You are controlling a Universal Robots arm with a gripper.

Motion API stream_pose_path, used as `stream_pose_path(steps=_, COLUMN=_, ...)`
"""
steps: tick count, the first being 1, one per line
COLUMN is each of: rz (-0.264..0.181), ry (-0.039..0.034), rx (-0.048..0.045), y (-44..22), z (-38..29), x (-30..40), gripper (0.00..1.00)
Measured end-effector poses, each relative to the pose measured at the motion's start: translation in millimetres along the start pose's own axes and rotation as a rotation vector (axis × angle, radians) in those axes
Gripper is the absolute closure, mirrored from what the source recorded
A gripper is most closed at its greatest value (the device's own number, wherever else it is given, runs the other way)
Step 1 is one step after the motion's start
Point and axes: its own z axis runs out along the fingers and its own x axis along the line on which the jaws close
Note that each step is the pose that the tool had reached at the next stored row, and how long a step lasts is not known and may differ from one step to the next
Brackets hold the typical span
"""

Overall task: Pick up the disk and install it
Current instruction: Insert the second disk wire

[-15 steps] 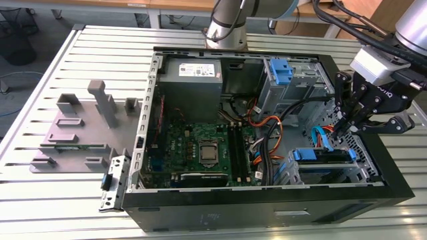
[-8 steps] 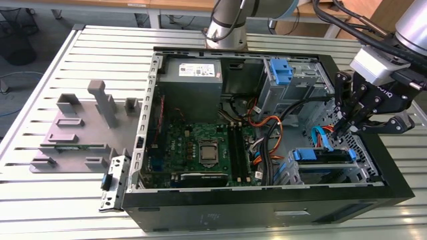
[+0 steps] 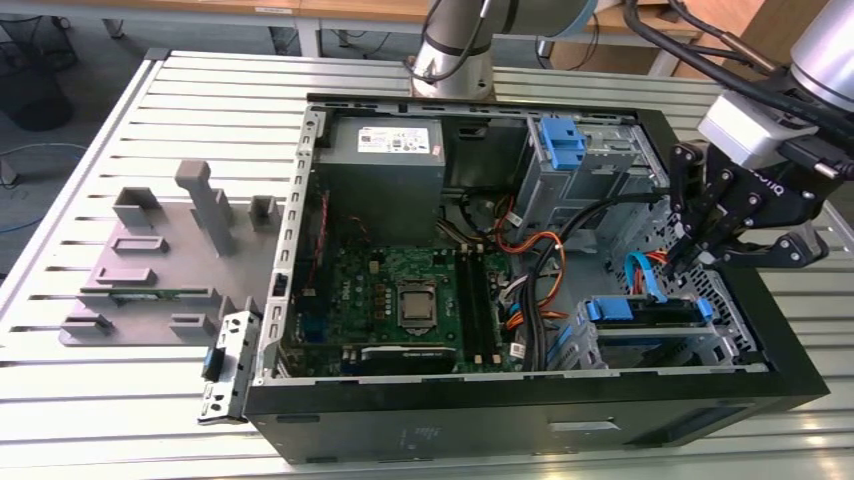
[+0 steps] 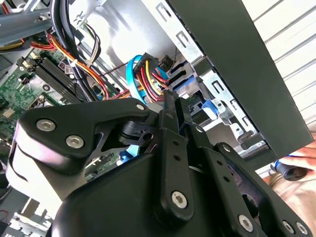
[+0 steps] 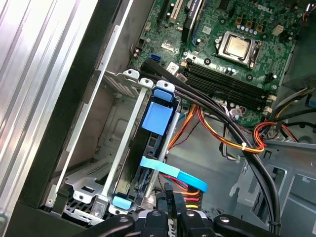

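The disk point(image 5: 148, 163) is sitting edge-up in the drive cage point(image 5: 121, 148) with the gripper point(image 3: 727, 250) hovering just above it, its grip state impossible to tell, and any descent is risking snagging the blue cable point(image 5: 173, 173) crossing the disk.

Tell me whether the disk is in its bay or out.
In: the disk sits edge-up inside the metal drive cage, cables loose at its end, gripper just above.

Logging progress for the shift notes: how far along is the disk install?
Mostly done, it seems: the disk, blue rails showing, sits in the drive cage at the case's corner. The tool hangs just above that bay, its grip state impossible to tell. Whether the disk is fully seated cannot be told.
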Motion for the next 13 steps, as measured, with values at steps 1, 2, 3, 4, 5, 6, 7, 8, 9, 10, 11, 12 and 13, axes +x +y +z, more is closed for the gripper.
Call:
stream_pose_path(steps=1, rz=0.012, ry=-0.0006, rx=-0.0001, y=0.1, z=0.1, x=0.1, gripper=0.83)
stream_pose_path(steps=2, rz=0.024, ry=-0.0012, rx=-0.0002, y=0.1, z=0.1, x=0.3, gripper=0.83)
stream_pose_path(steps=3, rz=0.036, ry=-0.0017, rx=-0.0002, y=0.2, z=0.2, x=0.4, gripper=0.83)
stream_pose_path(steps=4, rz=0.048, ry=-0.0024, rx=-0.0003, y=0.2, z=0.2, x=0.6, gripper=0.83)
stream_pose_path(steps=5, rz=0.059, ry=-0.0030, rx=-0.0003, y=0.3, z=0.3, x=0.9, gripper=0.83)
stream_pose_path(steps=6, rz=0.068, ry=-0.0035, rx=-0.0004, y=0.5, z=0.3, x=1.3, gripper=0.83)
stream_pose_path(steps=7, rz=0.077, ry=-0.0039, rx=-0.0005, y=0.6, z=0.4, x=1.9, gripper=0.83)
stream_pose_path(steps=8, rz=0.085, ry=-0.0042, rx=-0.0006, y=0.9, z=0.4, x=2.7, gripper=0.83)
stream_pose_path(steps=9, rz=0.092, ry=-0.0046, rx=-0.0006, y=1.2, z=0.4, x=3.5, gripper=0.83)
stream_pose_path(steps=10, rz=0.100, ry=-0.0051, rx=-0.0007, y=1.4, z=0.5, x=4.4, gripper=0.83)
stream_pose_path(steps=11, rz=0.107, ry=-0.0054, rx=-0.0008, y=1.8, z=0.5, x=5.4, gripper=0.83)
stream_pose_path(steps=12, rz=0.114, ry=-0.0057, rx=-0.0008, y=2.1, z=0.6, x=6.4, gripper=0.83)
stream_pose_path(steps=13, rz=0.120, ry=-0.0062, rx=-0.0008, y=2.5, z=0.7, x=7.4, gripper=0.83)
